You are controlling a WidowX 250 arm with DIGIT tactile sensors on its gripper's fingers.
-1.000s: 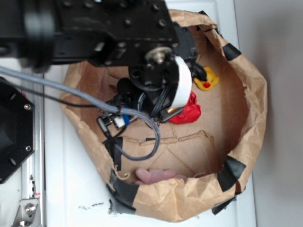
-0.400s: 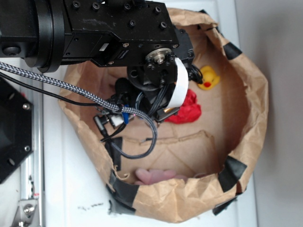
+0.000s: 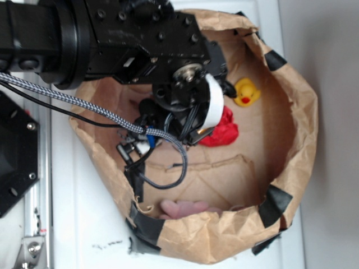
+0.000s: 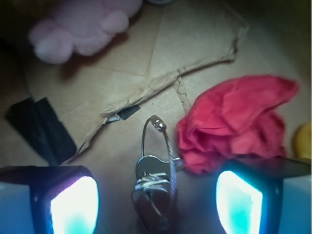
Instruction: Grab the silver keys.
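Claw wide, the gripper (image 4: 156, 204) straddles the silver keys (image 4: 153, 183), so drop straight down and close without snagging the red cloth (image 4: 234, 129) at two o'clock.

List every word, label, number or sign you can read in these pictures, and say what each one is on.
None can be read.
Small dark marks on the white table in front of the paper bag: too small and blurred to read.
The white band on the robot arm: blank as far as it shows.
The keys, the red cloth and the pincer: no writing shows.
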